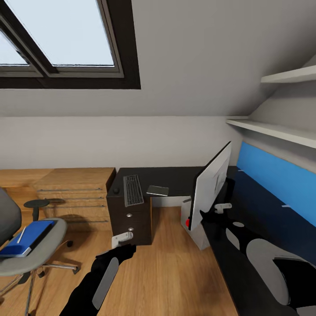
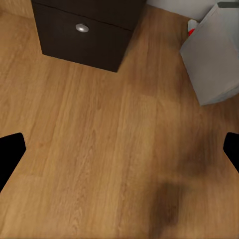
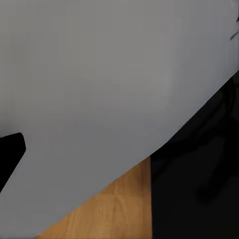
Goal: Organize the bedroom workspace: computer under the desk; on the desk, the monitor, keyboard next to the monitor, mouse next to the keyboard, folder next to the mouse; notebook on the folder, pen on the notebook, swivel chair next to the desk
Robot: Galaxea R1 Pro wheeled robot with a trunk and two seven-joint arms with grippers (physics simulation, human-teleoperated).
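Note:
The grey swivel chair (image 1: 44, 256) stands at the left on the wood floor, apart from the black desk (image 1: 180, 177). On its seat lies the blue folder (image 1: 30, 235) with the white pen (image 1: 21, 235) on top. The keyboard (image 1: 133, 190), the mouse (image 1: 116, 190) and the grey notebook (image 1: 157, 190) lie on the desk. The monitor (image 1: 210, 184) stands tilted on the desk's right wing, its pale back towards me. Below it sits the computer (image 1: 198, 235). My right gripper (image 1: 222, 206) is open close behind the monitor (image 3: 109, 79). My left gripper (image 1: 123, 239) hangs open over the floor.
The black drawer block (image 1: 131, 224) stands just beyond my left gripper. A low light-wood drawer unit (image 1: 74, 193) lines the back wall. Shelves (image 1: 281, 129) and a blue wall panel (image 1: 281, 180) run above the desk's right wing. Open floor lies between chair and desk.

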